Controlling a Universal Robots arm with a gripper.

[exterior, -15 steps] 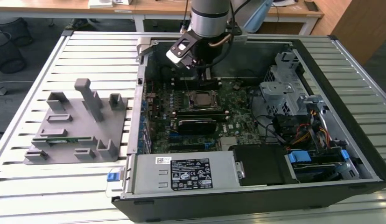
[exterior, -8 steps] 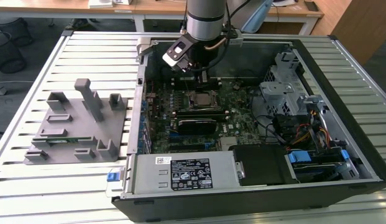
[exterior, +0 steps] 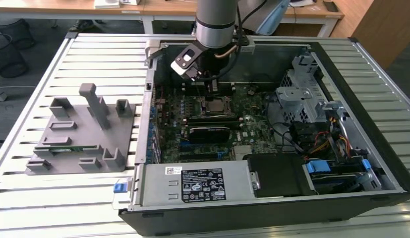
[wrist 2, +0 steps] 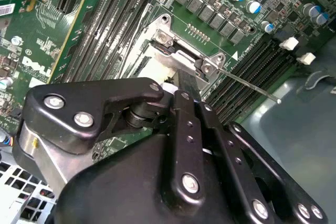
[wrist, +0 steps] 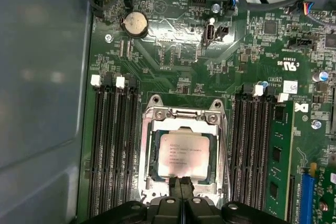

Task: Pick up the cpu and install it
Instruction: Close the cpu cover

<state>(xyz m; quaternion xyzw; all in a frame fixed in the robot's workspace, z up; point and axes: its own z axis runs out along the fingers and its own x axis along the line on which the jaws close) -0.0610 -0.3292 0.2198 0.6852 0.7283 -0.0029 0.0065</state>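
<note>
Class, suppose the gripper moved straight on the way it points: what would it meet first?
Probably the cpu lying in its socket; the gripper points at its edge, though the gap is unclear.

Slatted table (exterior: 66, 203) with computer case (exterior: 271, 214), grey fixture (exterior: 79, 134)

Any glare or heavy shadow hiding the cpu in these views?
First wrist view: cpu evenly lit, a pale sheen on its top. Second wrist view: gripper covers part of the socket frame, whose bare metal glares. Exterior view: case is dim inside against the bright table.
</note>
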